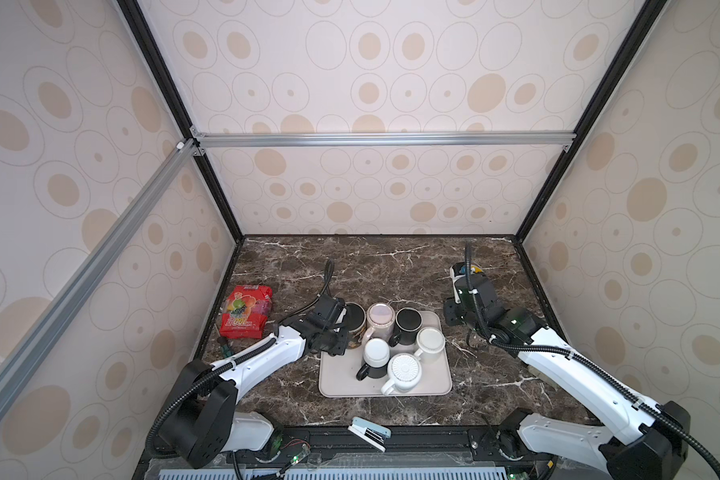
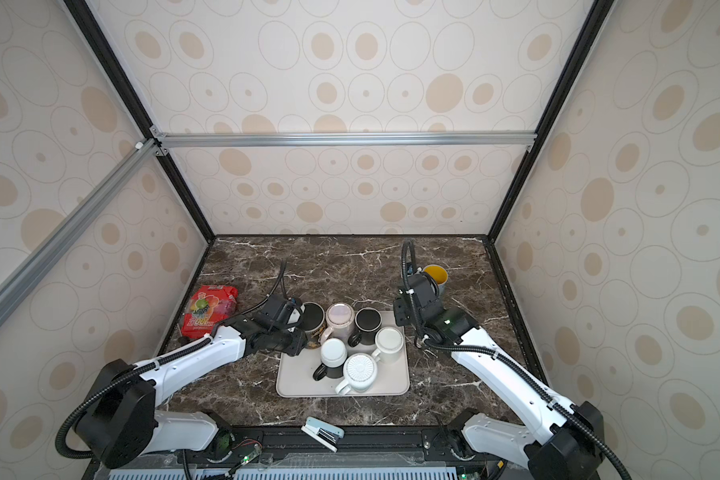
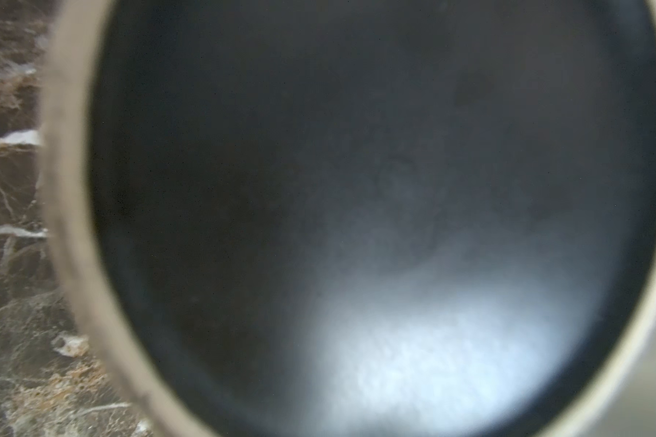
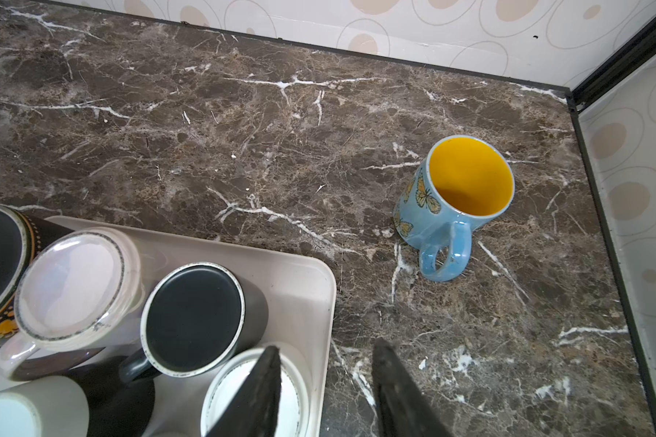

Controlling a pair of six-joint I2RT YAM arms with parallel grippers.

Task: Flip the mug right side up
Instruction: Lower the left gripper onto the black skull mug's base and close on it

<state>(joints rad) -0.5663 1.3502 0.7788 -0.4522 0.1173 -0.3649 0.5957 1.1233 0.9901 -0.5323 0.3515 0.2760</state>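
- A beige tray (image 1: 341,380) sits at lower centre of both top views on a dark marble counter (image 1: 391,266), crowded with mugs standing mouth down.
- The dark mug (image 1: 357,318) with a patterned side stands upside down at the tray's upper left corner.
- The left tool (image 1: 344,324) is pressed close against it. In the left wrist view the mug's dark base (image 3: 356,189) fills the frame and hides the fingers, so whether they have clamped cannot be told.
- The right tool (image 4: 327,352) hangs over the tray's right edge, its fingers apart and holding nothing.
- A blue mug (image 4: 462,196) with a yellow inside already stands mouth up on the counter at right.
- Judged progress: one mug righted. The dark mug is not yet lifted or flipped, and five more mugs (image 1: 404,368) on the tray remain inverted.
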